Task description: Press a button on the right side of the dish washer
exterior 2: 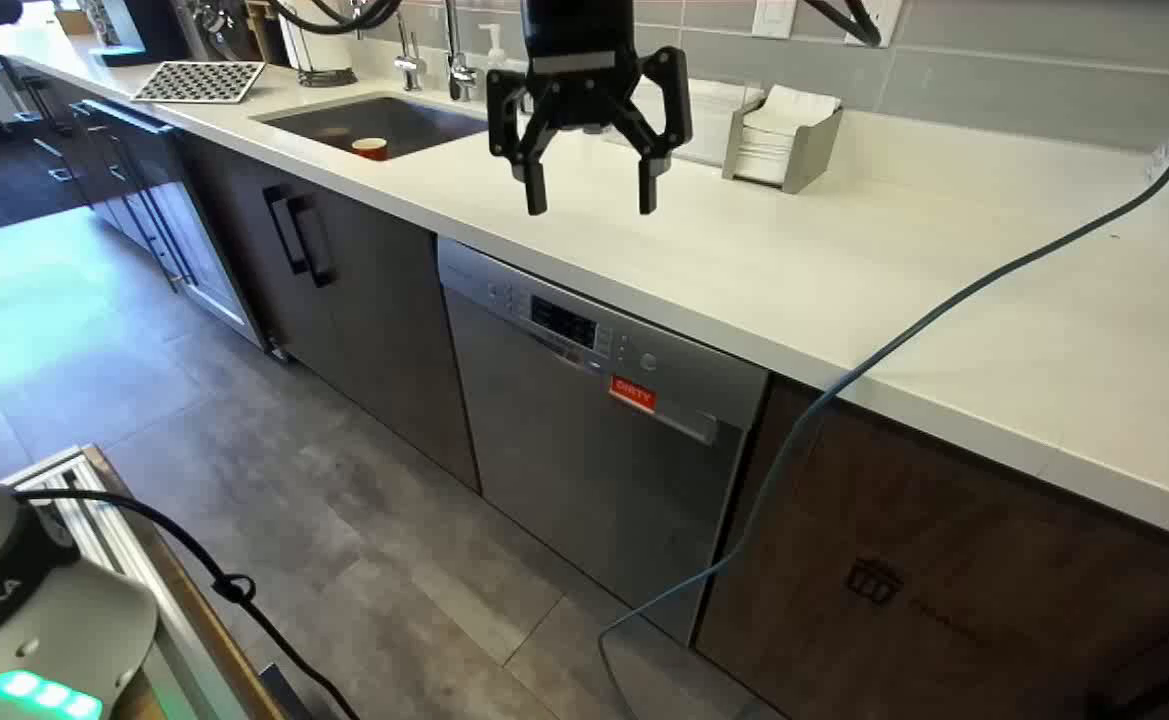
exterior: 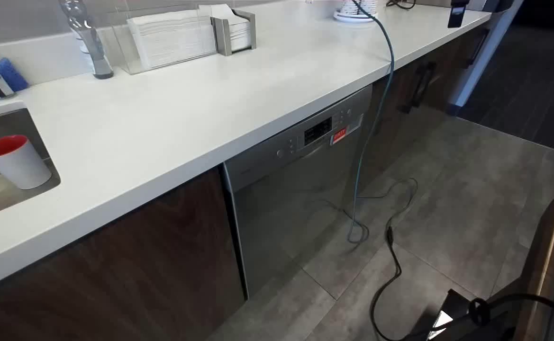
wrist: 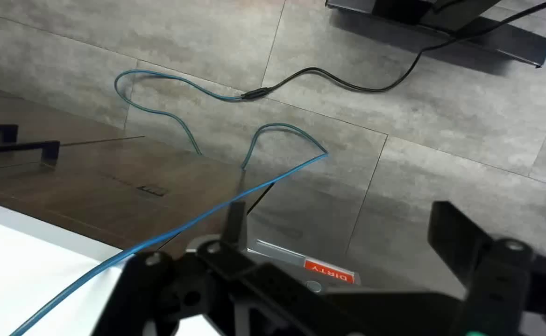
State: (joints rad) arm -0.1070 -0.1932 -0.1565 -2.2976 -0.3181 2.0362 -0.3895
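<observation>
The dish washer has a brushed steel-grey front, in both exterior views [exterior: 295,203] [exterior 2: 584,440]. Its control strip has a dark display [exterior 2: 563,321] and a round button [exterior 2: 648,361] at the right; the button also shows in the wrist view [wrist: 314,286]. A red DIRTY label [exterior 2: 633,393] sits below the strip. My gripper [exterior 2: 592,190] points down, open and empty, apart from the dish washer and higher than its strip. In the wrist view the gripper [wrist: 340,219] spreads over floor and steel front; its parts hide most of the strip.
The white counter [exterior 2: 904,290] overhangs the dish washer. A blue cable [exterior 2: 804,420] hangs over its edge and crosses the wrist view [wrist: 207,212]. Dark wooden cabinets [exterior 2: 924,520] stand beside. A napkin holder [exterior 2: 810,150], sink [exterior 2: 284,122] and red-rimmed cup [exterior: 18,163] are along the counter.
</observation>
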